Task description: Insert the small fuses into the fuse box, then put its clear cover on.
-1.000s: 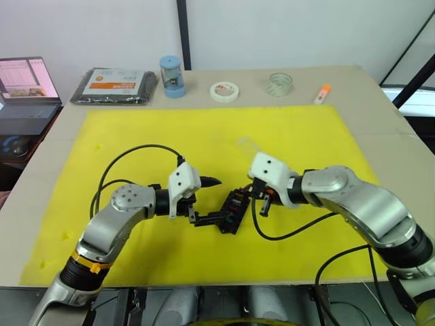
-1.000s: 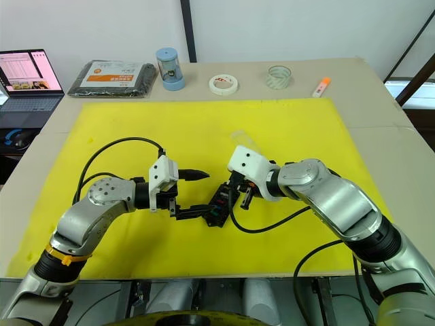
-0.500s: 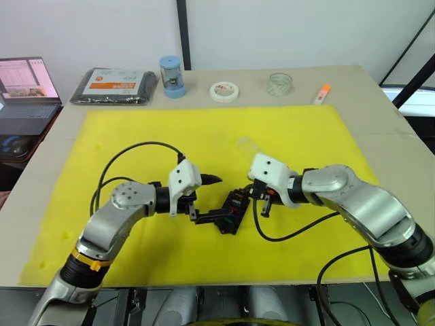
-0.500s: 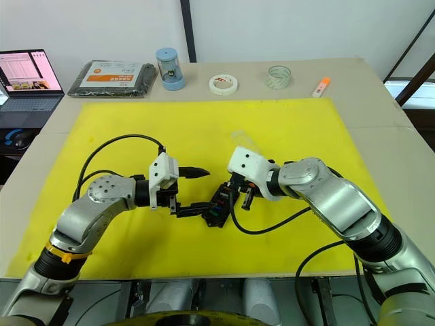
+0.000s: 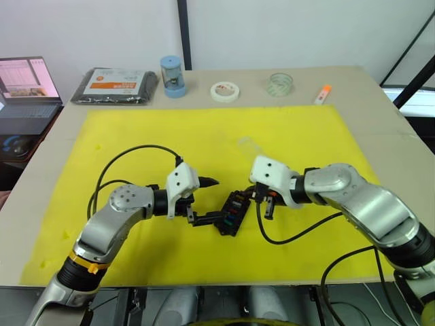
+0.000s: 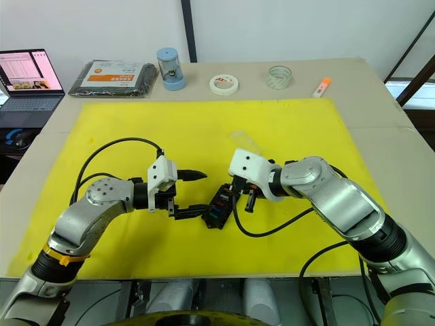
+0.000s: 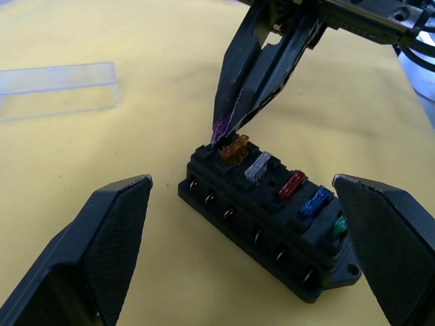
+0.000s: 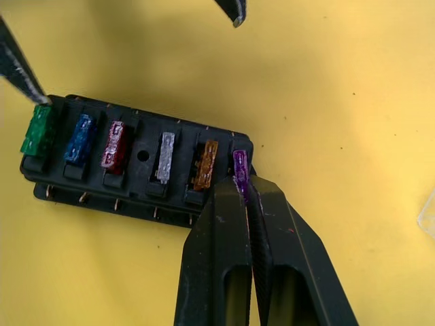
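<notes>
fuse box [image 5: 229, 212] flanked by both hands | yellow mat [image 5: 136, 129] open behind

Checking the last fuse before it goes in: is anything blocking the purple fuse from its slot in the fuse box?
Nothing visible. The right gripper holds the purple fuse at the fuse box end slot, beside the amber fuse.

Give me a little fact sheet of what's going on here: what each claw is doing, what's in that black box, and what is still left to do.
Right gripper: shut on the purple fuse, at the end slot of the fuse box.
Left gripper: open, fingers on one side of the fuse box, one tip by the green fuse.
Seated fuses: green, blue, red, pale clear, amber.
Clear cover: lying on the yellow mat, apart from the box, not yet fitted.
Left to do: finish the purple fuse, then add the cover.
</notes>
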Robot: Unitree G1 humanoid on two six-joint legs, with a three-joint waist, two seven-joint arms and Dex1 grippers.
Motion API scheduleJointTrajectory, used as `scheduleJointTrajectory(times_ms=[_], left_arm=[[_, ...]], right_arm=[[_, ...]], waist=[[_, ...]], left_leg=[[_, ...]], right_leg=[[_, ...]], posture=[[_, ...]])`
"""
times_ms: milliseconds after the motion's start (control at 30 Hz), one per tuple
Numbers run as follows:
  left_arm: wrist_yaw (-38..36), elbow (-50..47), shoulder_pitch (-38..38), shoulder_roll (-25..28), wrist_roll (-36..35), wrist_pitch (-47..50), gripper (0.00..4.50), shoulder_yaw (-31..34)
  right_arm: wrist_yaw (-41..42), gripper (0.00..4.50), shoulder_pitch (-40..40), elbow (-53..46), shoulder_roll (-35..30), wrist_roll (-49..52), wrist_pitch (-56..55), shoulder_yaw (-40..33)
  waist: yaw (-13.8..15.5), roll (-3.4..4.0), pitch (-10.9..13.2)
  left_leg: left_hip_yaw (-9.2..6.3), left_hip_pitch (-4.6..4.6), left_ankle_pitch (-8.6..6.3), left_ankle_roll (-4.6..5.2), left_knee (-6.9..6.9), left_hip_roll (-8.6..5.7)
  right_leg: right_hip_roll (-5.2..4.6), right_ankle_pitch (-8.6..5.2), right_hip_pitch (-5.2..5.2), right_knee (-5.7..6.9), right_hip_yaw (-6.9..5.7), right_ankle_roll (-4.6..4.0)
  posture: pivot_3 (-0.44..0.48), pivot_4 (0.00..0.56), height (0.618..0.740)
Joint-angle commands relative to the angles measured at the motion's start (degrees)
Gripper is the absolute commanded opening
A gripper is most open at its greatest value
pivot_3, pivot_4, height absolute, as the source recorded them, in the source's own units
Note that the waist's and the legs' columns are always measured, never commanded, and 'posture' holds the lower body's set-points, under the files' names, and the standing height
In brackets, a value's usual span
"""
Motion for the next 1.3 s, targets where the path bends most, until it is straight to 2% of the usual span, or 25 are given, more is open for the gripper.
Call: scheduleJointTrajectory(times_ms=[33,467,933,1300], left_arm=[[-0.05,-2.13,-0.12,0.70,0.09,-0.39,4.48,0.52],[0.05,-1.78,-0.46,0.69,0.32,-0.91,4.48,0.18],[-0.06,-1.69,-0.23,0.12,0.84,-1.47,4.48,-0.28],[-0.99,-1.57,0.93,0.15,1.09,-2.84,4.48,-0.16]], right_arm=[[0.89,0.00,-0.70,-1.04,0.12,0.14,0.39,0.53],[-2.20,0.00,-1.84,-0.86,5.53,3.42,9.46,-3.26],[-3.49,0.00,-1.70,0.85,3.54,-0.18,6.02,0.61],[-1.36,0.00,-2.39,-2.01,3.45,4.32,7.27,-5.15]], waist=[[-0.02,0.00,0.00],[-0.04,0.00,0.00],[-0.05,0.00,0.00],[-0.02,0.01,0.00]], left_leg=[[0.00,0.00,0.00,0.00,0.00,0.00],[-0.01,0.00,0.00,0.00,0.00,0.01],[0.00,0.01,0.00,0.00,0.00,0.00],[0.00,-0.01,0.00,0.00,0.00,0.00]], right_leg=[[0.00,0.00,0.00,0.00,0.00,0.00],[0.00,0.00,-0.01,0.01,0.01,0.00],[0.00,0.00,-0.01,0.01,0.00,0.00],[0.00,0.00,-0.01,0.01,0.00,0.00]], posture=[[0.000,0.150,0.740],[0.000,0.150,0.740],[0.000,0.150,0.740],[0.000,0.150,0.740]])
